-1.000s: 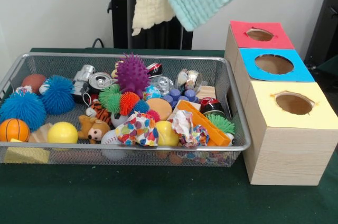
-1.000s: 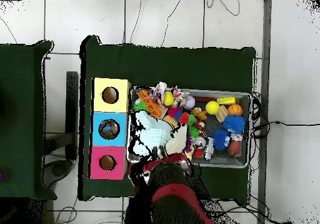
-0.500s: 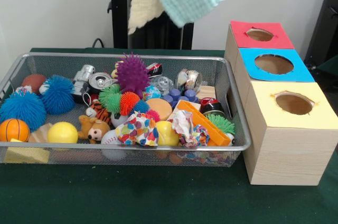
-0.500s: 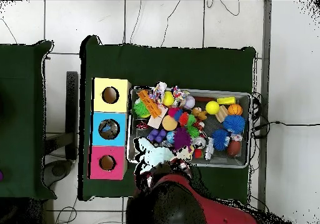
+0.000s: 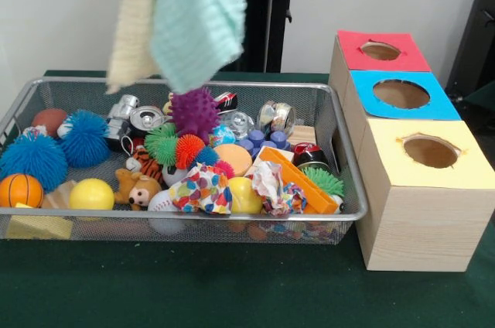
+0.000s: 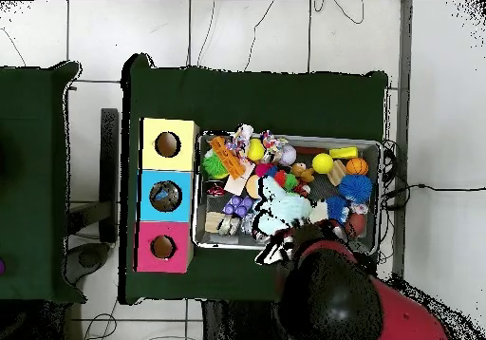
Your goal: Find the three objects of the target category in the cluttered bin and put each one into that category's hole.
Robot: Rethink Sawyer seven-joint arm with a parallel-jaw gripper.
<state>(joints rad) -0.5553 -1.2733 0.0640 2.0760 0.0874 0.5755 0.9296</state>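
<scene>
The wire-mesh bin (image 5: 116,217) sits on the green table, full of toys; it also shows in the overhead view (image 6: 381,194). One crushed clear bottle (image 5: 276,117) lies by the far wall, and another clear crinkly piece (image 5: 238,122) lies next to it. I cannot pick out a third. A cream cloth (image 5: 131,26) and a mint cloth (image 5: 197,22) hang from above over the bin's middle. The gripper holding them is above the top edge. In the overhead view the red and black arm (image 6: 327,293) reaches over the bin's near wall, with the cloths (image 6: 282,208) below it.
Three wooden boxes stand beside the bin, each with a round hole: red top (image 5: 352,48), blue top (image 5: 442,107), yellow top (image 5: 464,169). Silver cans (image 5: 145,117), spiky balls (image 5: 193,107), blue caps (image 5: 259,140), a yellow ball (image 5: 91,194) and a teddy (image 5: 135,186) fill the bin.
The hanging cloths have swung left in the front view and dropped lower over the bin. In the overhead view the arm has moved right along the bin.
</scene>
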